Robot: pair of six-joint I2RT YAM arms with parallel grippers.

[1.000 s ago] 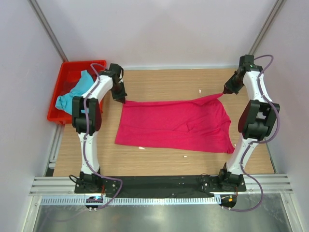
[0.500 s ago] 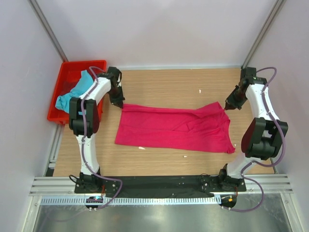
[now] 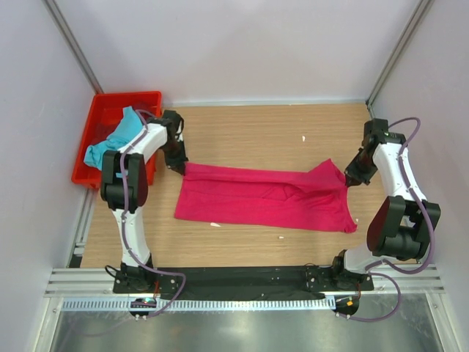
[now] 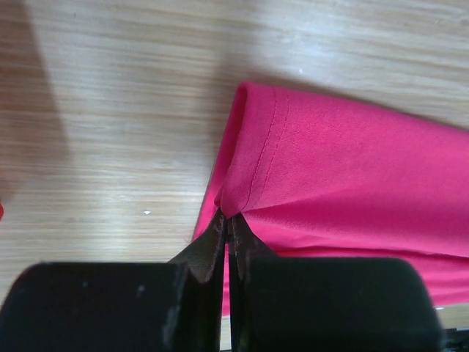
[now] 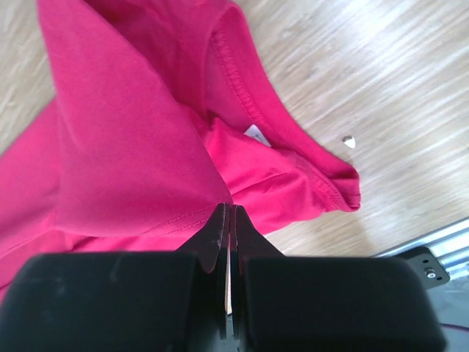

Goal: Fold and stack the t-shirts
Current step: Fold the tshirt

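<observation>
**Operator:** Position of the pink shirt (image 3: 256,199)?

**Technician:** Lying across the middle of the wooden desk (image 3: 249,136), far side held up by both pincers, long side running left to right. Smooth knit cloth with soft creases toward the right end.

**Operator:** State of the left pincer (image 4: 229,233)?

**Technician:** Pressed together on the pink shirt's far-left corner. Stitched hem (image 4: 264,147) gathered into a small peak right at the black tips.

**Operator:** And the right pincer (image 5: 229,220)?

**Technician:** Likewise clamped on the pink shirt, on a fold at the far-right end, near the collar (image 5: 245,88).

**Operator:** Surroundings and obstructions?

**Technician:** Red plastic crate (image 3: 124,96) at the desk's far-left corner, holding the turquoise shirt (image 3: 121,136) in a crumpled heap. Left arm (image 3: 128,176) crossing in front of the crate's right side and hiding part of it. Small white speck (image 3: 303,138) on bare wood beyond the pink shirt.

**Operator:** Differences between views?

**Technician:**
- Overhead view only: crate, turquoise shirt, both arms and the pink shirt's full outline.
- Left wrist view: double row of hem stitching and the desk's fine wood grain.
- Right wrist view: ribbed collar band, white label (image 5: 254,134) just inside it, pale chip (image 5: 349,141) on the wood beside the collar, and grey metal rail (image 5: 451,238) at the desk's edge.
</observation>
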